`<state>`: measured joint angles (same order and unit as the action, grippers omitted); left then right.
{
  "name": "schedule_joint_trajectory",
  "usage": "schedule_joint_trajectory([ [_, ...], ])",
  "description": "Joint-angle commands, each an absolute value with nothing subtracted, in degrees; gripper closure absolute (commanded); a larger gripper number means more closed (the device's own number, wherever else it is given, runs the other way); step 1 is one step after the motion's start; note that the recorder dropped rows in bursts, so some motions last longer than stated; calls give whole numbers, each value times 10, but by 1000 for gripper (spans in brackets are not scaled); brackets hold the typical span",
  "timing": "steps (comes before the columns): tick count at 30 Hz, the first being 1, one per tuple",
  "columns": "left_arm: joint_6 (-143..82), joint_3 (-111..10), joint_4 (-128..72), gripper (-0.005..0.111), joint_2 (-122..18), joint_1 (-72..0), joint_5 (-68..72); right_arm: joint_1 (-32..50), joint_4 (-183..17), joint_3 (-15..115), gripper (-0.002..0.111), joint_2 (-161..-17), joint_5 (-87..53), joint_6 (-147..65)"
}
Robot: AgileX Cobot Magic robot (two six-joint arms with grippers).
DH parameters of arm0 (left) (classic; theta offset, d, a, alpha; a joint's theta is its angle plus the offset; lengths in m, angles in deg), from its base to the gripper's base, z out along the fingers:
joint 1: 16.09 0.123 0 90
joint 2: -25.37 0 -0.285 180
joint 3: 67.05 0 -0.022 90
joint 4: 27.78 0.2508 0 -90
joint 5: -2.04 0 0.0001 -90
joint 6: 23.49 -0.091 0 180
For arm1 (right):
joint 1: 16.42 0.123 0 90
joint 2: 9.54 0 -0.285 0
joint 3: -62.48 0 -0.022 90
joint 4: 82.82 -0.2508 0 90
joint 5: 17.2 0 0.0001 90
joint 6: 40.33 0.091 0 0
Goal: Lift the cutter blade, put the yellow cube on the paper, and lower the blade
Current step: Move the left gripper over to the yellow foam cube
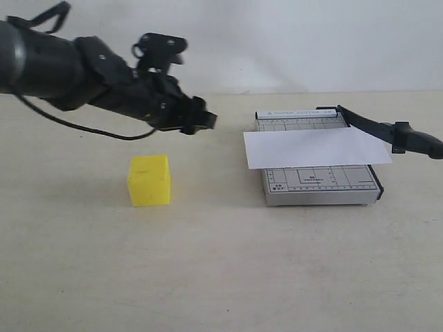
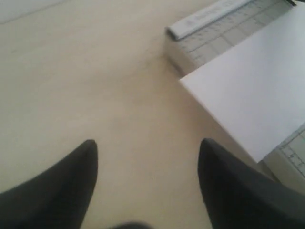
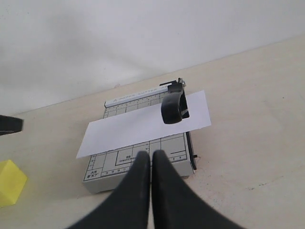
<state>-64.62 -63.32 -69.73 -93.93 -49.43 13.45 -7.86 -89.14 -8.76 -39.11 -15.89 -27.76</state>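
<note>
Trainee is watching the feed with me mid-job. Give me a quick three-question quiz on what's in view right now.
1. True or false: the yellow cube sits on the paper.
2. The left gripper is: A) shut on the cube, B) open with nothing between its fingers, C) gripping the cutter blade.
3. Fill in: the right gripper is ____.

Key
1. False. It stands on the table, apart from the trimmer base.
2. B.
3. Shut. Its fingers are pressed together with nothing between them.
</note>
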Motion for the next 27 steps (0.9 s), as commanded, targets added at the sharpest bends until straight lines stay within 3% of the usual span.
schedule_joint_trajectory([
  [1, -566, -556, -692, 48, -860, -439, 135, -78, -886, -90, 107, -386, -167, -277],
  [9, -545, -546, -677, 47, -841, -386, 183, -78, -886, -90, 107, -386, -167, -278],
  [21, -471, -546, -652, 18, -874, -380, 196, -78, -886, -90, 107, -386, -167, -278],
  [27, -436, -550, -652, 16, -904, -380, 200, -78, -886, -90, 107, -386, -160, -276],
])
